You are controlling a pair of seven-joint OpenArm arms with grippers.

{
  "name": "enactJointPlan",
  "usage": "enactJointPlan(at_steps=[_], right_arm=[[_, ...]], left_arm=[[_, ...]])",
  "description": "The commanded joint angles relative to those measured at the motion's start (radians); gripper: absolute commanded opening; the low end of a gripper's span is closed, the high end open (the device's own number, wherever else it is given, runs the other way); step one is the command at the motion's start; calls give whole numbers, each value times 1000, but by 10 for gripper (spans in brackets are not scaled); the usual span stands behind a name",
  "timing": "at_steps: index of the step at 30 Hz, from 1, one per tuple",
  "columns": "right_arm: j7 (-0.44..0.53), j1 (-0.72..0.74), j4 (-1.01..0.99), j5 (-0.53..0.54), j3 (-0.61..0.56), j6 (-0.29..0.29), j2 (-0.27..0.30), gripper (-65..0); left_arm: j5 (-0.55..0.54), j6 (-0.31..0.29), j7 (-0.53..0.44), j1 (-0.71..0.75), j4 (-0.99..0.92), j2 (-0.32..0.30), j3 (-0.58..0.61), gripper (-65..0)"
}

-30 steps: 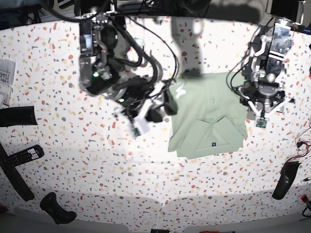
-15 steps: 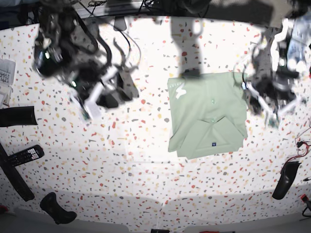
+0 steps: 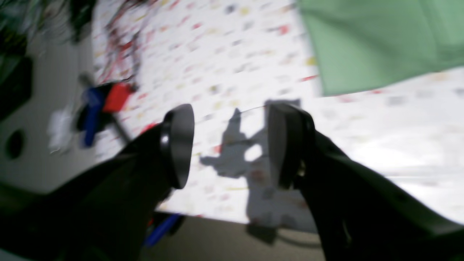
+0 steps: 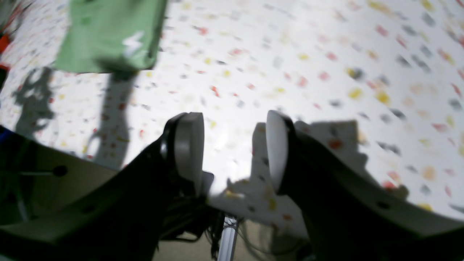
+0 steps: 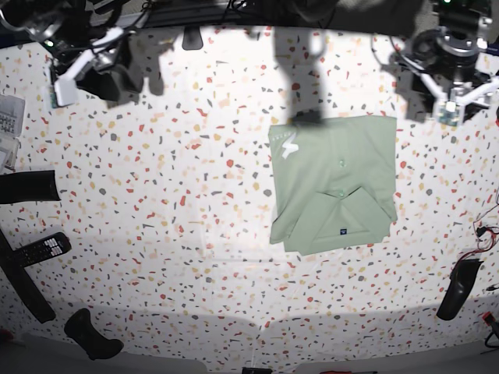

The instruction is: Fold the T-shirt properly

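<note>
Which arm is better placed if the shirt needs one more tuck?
Left, probably. The left gripper hangs open just past the shirt's top corner. The right gripper, also open, sits far off across bare table.

Shirt [image 5: 331, 183]: matt pale green cloth, soft weave, smooth with faint creases. Desk [image 5: 156, 195]: hard smooth top, white with coloured speckle, slight sheen under lamp. Left gripper [image 3: 230, 145]: black, looked like plastic, finger pads dark and semi-matt. Right gripper [image 4: 233, 150]: black shell likewise, pads paler grey-white, smooth. Remote [image 5: 40, 249]: black plastic.
</note>
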Motion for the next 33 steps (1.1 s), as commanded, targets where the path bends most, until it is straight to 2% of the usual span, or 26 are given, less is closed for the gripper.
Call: enactJointPlan(at_steps=[1,9,12,17,19,21,24,26,28,33], right_arm=[[12,-27,21,43,24,6,8,-376],[-48,-159,21,146,102,6,8,-377],[-63,-213,21,166,102,6,6,-377],[-80,-315,21,126,102,6,0,-376],[-78,-349,21,79,102,6,-10,-376],[-43,-359,2,-18,102,6,-20,-376],[58,-352,-106,-111,97,6,-30,-376],[116,-346,-219,-140,87,6,-23,-376],[167,-325,-349,-171,69,6,-3,-376],[172,-203,-712,-180,39,6,100,-376]], left_arm=[[-6,9,-8,28,17,-12,-40,-359],[-151,-13,-6,241,17,-5,-302,-360],[-153,-14,-6,330,17,23,-357,-360],[-153,-16,-20,473,17,93,-381,-360],[-129,-63,-42,529,16,121,-381,-360],[-113,-111,-58,570,3,145,-381,-360],[-124,-177,-124,580,-99,151,-373,-360],[-123,-258,-195,556,-214,149,-366,-360],[-127,-350,-257,506,-347,150,-366,-360],[-195,-465,-276,356,-691,150,-366,-360]])
